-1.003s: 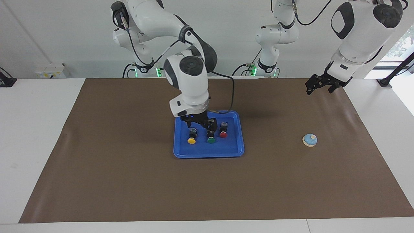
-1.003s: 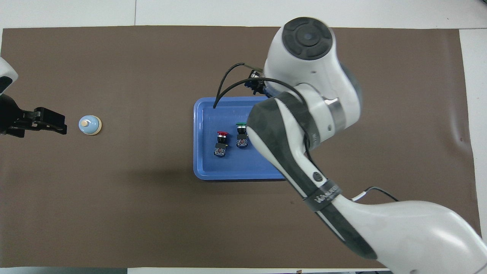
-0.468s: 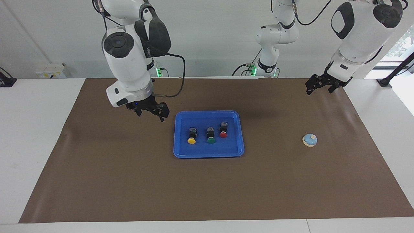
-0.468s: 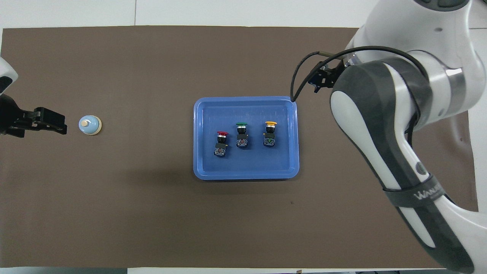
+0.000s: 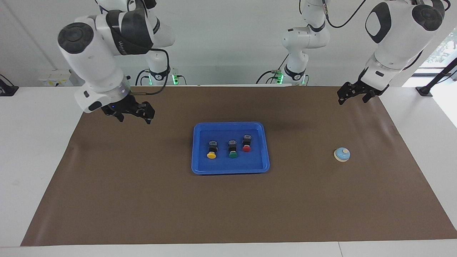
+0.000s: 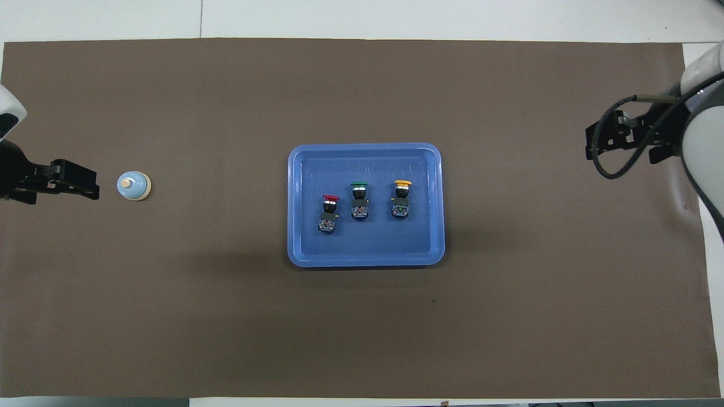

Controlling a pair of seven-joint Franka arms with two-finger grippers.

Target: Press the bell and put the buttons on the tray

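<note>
White walls back a white worktop (image 5: 39,142) covered by a brown mat (image 5: 142,200), seen here from across the table and from above.

Reading the facing view from its left edge: the right pincer (image 5: 135,115) hangs raised over bare mat at the right arm's end of the worktop, its fingers spread and holding nothing.

At the middle of the mat lies the blue tray (image 5: 265,150). All three buttons lie inside it in a loose row, on their sides: the yellow button (image 5: 212,149) toward the right arm's end, the green button (image 5: 232,149) between the others, and the red button (image 5: 246,143) toward the left arm's end, slightly nearer to the robots than the other two. None touches its neighbour or the rim.

Next comes the bell (image 5: 342,154), upright on the mat toward the left arm's end, well apart from the tray.

Last, the left pincer (image 5: 353,95) hangs over the left arm's end of the mat, likewise spread and empty, clear of the bell.

Progress, as a judgement: the placing of the buttons appears complete, since no button is left on the mat. Whether the bell has been pressed cannot be read from its appearance; if not, that press is what remains, and the left pincer is better placed for it.
</note>
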